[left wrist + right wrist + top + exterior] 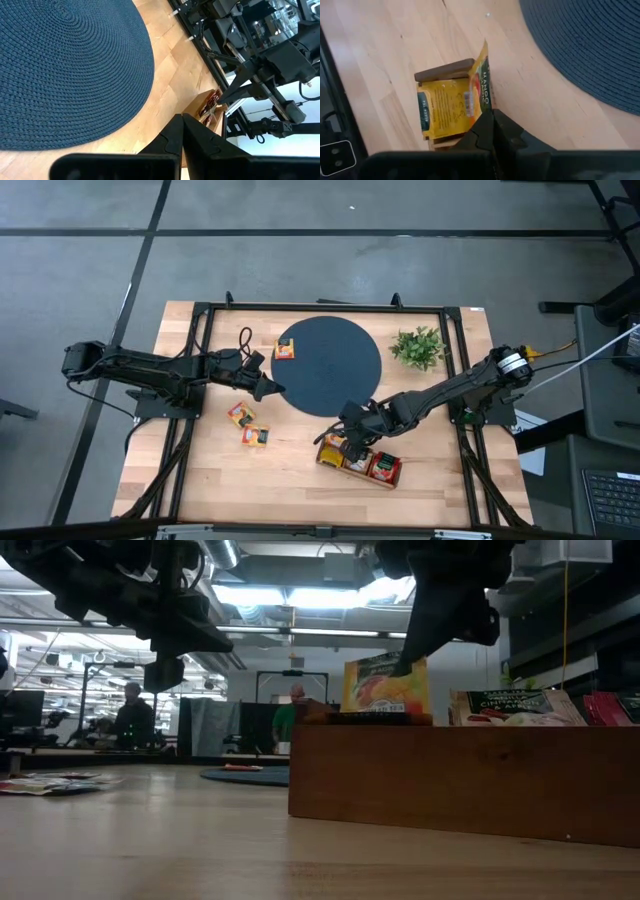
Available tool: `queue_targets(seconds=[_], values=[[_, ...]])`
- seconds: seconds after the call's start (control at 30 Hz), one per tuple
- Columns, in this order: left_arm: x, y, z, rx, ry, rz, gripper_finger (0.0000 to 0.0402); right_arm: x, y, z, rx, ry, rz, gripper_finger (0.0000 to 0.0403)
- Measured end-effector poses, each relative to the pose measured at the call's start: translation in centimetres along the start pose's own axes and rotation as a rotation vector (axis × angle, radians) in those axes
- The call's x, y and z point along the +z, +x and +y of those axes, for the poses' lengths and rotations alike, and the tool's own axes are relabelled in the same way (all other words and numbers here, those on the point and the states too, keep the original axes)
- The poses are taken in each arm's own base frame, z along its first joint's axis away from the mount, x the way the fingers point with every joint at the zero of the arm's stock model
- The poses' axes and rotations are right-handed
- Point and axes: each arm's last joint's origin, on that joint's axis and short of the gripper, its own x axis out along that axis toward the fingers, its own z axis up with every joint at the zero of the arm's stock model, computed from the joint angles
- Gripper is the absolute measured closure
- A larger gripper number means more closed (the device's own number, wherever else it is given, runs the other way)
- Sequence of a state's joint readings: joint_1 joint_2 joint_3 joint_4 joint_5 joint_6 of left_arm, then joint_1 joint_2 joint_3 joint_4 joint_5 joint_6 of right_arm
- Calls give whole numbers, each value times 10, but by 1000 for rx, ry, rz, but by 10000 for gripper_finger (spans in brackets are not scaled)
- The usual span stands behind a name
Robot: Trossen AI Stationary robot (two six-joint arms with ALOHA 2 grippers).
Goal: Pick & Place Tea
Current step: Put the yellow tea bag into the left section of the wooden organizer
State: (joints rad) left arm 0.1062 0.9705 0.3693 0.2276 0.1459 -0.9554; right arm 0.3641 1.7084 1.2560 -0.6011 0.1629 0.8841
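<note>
Tea: in the high view, loose packets (248,425) lie on the table (290,480) near the left side, one packet (285,349) on the dark round mat (330,365), others in the wooden tray (360,464).
High view: left gripper (268,386) at the mat's edge, jaws together; right gripper (345,443) over the tray's end; plant (418,346) beside the mat.
Low view: the tray wall (460,780) hides the packets' lower parts; a yellow packet (385,685) stands up under the right gripper.
Left wrist view: closed fingers (192,137), mat and tray beyond.
Right wrist view: jaws clamped on the yellow packet's (452,107) edge, above the tray's end compartment.
</note>
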Motion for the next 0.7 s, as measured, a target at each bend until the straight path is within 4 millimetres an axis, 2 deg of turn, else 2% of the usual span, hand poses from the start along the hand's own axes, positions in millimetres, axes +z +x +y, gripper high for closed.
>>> queue_targets(seconds=[0.4,0.7], values=[[0,0,0,0,0,0,398,0,0,0,3,1,5,322],[0,0,0,-1,0,0,398,1,0,-1,1,2,7,312]])
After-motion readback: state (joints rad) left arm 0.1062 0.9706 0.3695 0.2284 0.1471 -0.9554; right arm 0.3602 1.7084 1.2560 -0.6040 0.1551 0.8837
